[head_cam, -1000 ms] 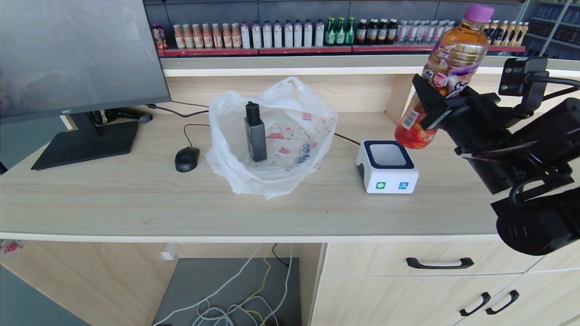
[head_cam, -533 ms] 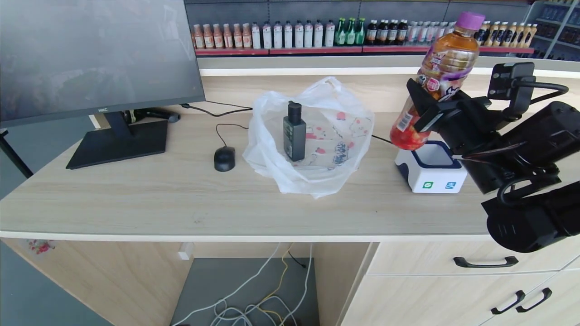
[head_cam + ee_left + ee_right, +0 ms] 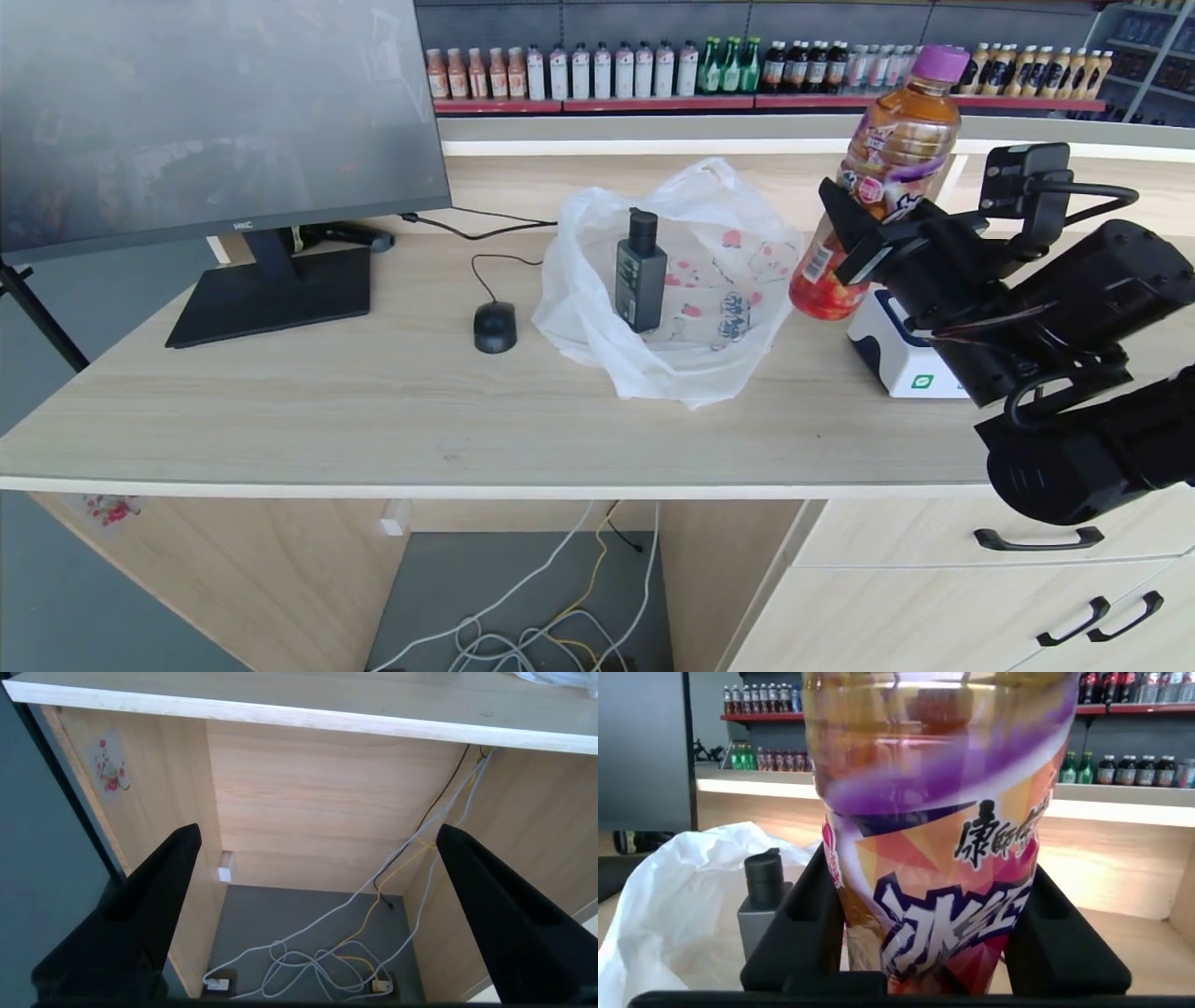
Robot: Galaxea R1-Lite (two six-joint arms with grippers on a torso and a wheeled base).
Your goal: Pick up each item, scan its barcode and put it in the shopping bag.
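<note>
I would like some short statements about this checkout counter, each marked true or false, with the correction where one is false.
1. The right pincer holds the tea bottle. True.
2. The dark bottle lies flat beside the shopping bag. False: it stands upright inside the bag.
3. The tea bottle's cap is green. False: it is purple.
4. The left pincer is open and holds nothing. True.
5. The mouse lies on the counter between the monitor and the shopping bag. True.
</note>
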